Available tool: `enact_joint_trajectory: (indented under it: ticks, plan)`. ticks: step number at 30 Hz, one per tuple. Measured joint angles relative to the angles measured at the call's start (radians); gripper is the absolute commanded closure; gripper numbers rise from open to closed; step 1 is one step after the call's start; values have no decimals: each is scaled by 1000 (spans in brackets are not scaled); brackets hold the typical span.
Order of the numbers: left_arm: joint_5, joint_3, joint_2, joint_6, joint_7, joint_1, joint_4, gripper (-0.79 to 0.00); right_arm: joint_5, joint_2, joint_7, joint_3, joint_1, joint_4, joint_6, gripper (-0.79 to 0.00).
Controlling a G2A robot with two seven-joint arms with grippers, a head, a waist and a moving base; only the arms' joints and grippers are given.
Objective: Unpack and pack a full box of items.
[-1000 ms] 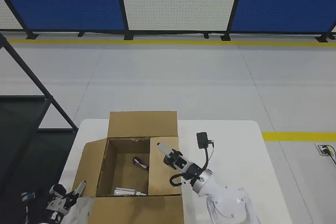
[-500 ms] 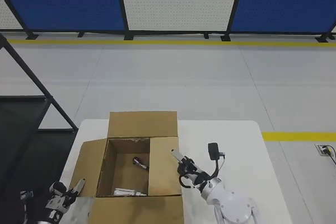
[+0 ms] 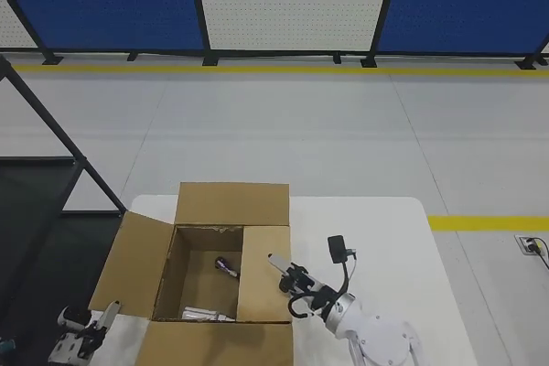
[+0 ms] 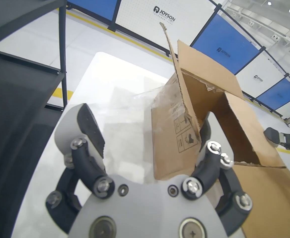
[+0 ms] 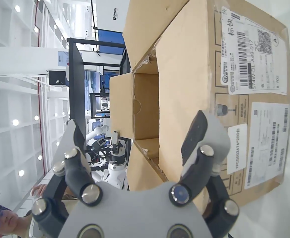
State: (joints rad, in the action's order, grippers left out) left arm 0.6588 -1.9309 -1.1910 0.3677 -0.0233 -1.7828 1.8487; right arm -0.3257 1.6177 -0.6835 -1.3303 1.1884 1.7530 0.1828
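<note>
Well, the cardboard box (image 3: 210, 203) sits open toward the table's (image 3: 375, 238) left edge, with its right flap (image 3: 261, 274) folded half over the opening. Both pincers have their fingers apart. The left gripper (image 4: 145, 122) is by the near left corner beside the left flap (image 3: 128, 265), and the right gripper (image 5: 135, 134) is just at the right flap's hinged side. Cardboard like that looks light and stiff but hinges easily, so I'd pinch the flap mid-edge. Inside, a small dark item (image 3: 225, 266) seems light and apt to roll.
</note>
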Motion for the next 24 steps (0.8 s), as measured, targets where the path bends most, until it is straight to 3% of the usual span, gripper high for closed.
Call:
enact_joint_trajectory:
  ticks: [12, 18, 24]
  plan:
    - [36, -10, -8, 111, -86, -97, 76, -785, 63, -15, 147, -21, 69, 60, -151, -785]
    - [82, -36, -11, 224, -123, -187, 165, -785, 91, -25, 157, -36, 95, 64, -191, -785]
    - [171, -61, -22, 297, -252, -289, 249, -785, 113, -35, 150, -45, 96, 46, -214, -785]
